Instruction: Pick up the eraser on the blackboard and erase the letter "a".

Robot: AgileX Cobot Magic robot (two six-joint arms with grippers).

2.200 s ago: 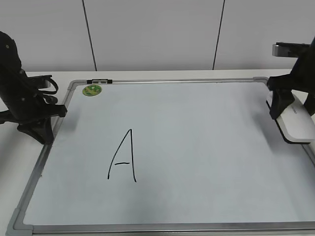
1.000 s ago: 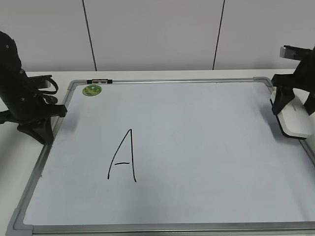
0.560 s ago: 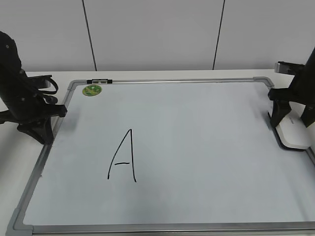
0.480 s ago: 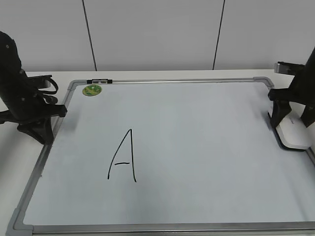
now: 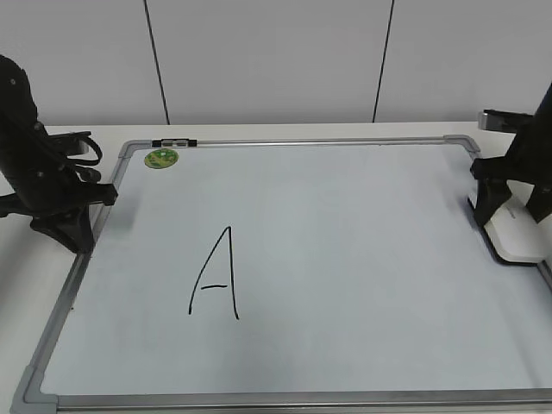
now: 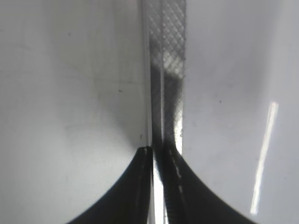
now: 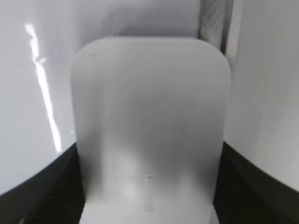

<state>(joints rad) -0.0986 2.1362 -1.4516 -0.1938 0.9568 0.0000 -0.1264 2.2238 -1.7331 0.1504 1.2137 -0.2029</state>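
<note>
White desk carries the blackboard [image 5: 345, 259]; the eraser [image 5: 520, 235] lies at its right edge, long axis running front-to-back. Right gripper [image 5: 509, 207] jaws straddle its sides, apparently clamping it; left gripper [image 5: 65, 226] jaws nearly shut, empty, far off.

A white eraser [image 5: 520, 235], white blackboard [image 5: 345, 259] with grey frame, green magnet [image 5: 160, 158], black fingers [image 7: 42, 186].
</note>
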